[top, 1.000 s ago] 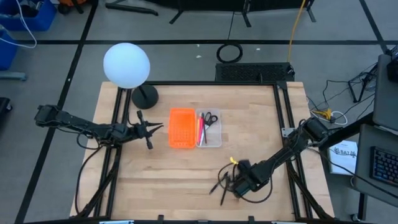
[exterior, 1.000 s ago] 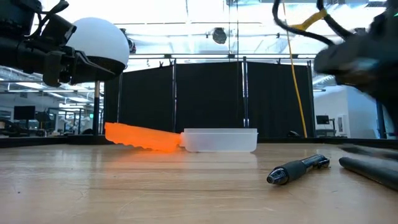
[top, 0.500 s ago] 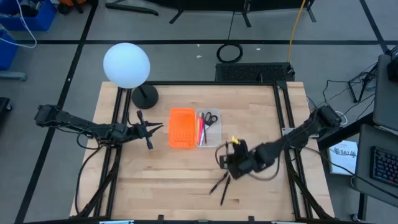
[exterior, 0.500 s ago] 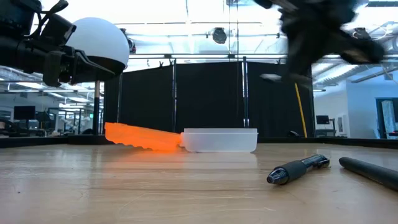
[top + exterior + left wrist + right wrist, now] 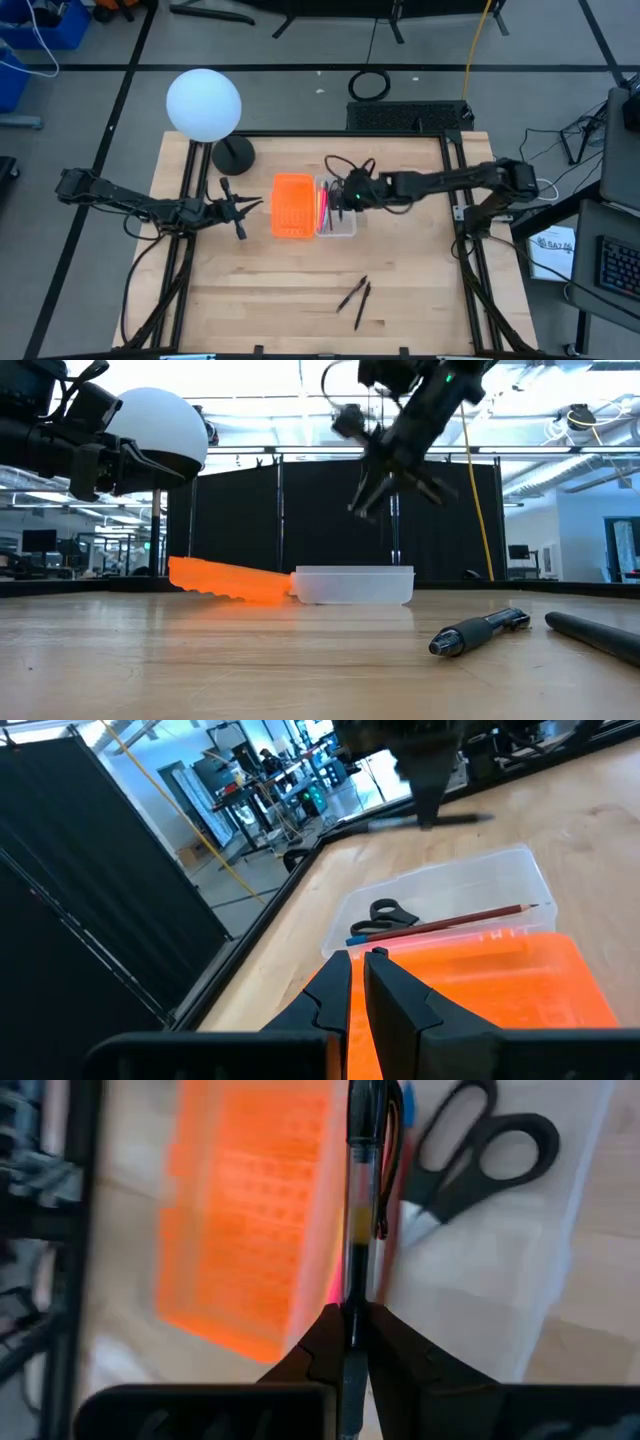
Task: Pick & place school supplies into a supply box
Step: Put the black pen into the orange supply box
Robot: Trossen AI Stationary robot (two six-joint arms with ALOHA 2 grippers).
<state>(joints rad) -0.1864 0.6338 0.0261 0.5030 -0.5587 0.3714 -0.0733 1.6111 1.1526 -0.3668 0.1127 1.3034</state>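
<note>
The right gripper (image 5: 345,192) is pinching a thin dark pen (image 5: 360,1200), long axis lengthwise, directly above the clear rectangular plastic box (image 5: 342,225); the left gripper (image 5: 240,208), fingers together, is waiting beside the orange perforated tray (image 5: 292,206).

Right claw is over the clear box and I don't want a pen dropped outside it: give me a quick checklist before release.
1. Pen gripped in the right claw: ok.
2. Right claw above the supply box, not the orange tray: ok.
3. Box has room beside the scissors: ok.
4. Left claw clear of the box, beyond the orange tray: ok.
5. Drop height low enough: cannot tell.
6. Table cleared: not ok, two dark pens remain.
</note>
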